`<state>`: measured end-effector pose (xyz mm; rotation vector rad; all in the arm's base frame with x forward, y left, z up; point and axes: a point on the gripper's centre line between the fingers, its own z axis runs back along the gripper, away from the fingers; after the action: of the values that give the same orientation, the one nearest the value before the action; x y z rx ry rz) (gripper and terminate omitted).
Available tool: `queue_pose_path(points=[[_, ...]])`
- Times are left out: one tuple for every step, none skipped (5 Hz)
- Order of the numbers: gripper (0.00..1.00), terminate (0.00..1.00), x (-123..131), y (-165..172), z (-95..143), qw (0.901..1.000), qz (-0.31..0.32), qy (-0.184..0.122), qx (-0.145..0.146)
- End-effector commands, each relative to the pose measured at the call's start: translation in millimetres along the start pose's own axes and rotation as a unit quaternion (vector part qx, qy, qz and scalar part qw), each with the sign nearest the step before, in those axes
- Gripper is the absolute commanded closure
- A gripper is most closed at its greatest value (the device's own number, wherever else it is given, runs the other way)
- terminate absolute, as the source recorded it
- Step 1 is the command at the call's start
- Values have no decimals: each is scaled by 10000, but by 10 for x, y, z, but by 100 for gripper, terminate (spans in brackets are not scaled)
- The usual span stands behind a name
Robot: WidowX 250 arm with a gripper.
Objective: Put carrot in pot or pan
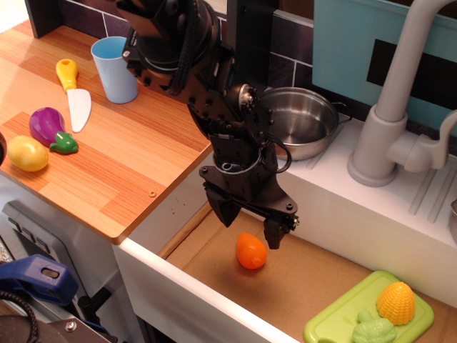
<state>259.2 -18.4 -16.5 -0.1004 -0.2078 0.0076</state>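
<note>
The carrot point(251, 251) is a small glossy orange egg-shaped toy lying on the brown floor of the sink basin. My gripper point(250, 223) hangs just above it, pointing down, fingers open and spread to either side of the carrot's top, holding nothing. The shiny steel pot point(300, 121) sits on the white ledge behind the arm, up and to the right of the carrot; its left part is hidden by the arm.
A green board point(335, 325) with a bumpy yellow corn toy point(396, 301) and a green toy point(373, 331) lies at the basin's right. A grey faucet point(393, 107) stands right of the pot. On the wooden counter are a blue cup point(114, 68), toy knife point(75, 96), purple eggplant point(48, 127), and yellow lemon-like toy point(27, 152).
</note>
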Motion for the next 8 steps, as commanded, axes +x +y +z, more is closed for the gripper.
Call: queue_pose_path(points=[[0,0,0,0,0,10000,0,0,0],[0,0,33,25,-134,9999,146,-24,38],[0,0,61,35,-227,9996,127,-148,185],[0,0,85,45,-299,9994,183,-217,198],[0,0,114,58,-360,9995,225,-209,124],[0,0,139,78,-418,9995,208,-240,79],[0,0,137,88,-493,9995,218,-235,30],[0,0,103,98,-543,9995,210,-238,23]])
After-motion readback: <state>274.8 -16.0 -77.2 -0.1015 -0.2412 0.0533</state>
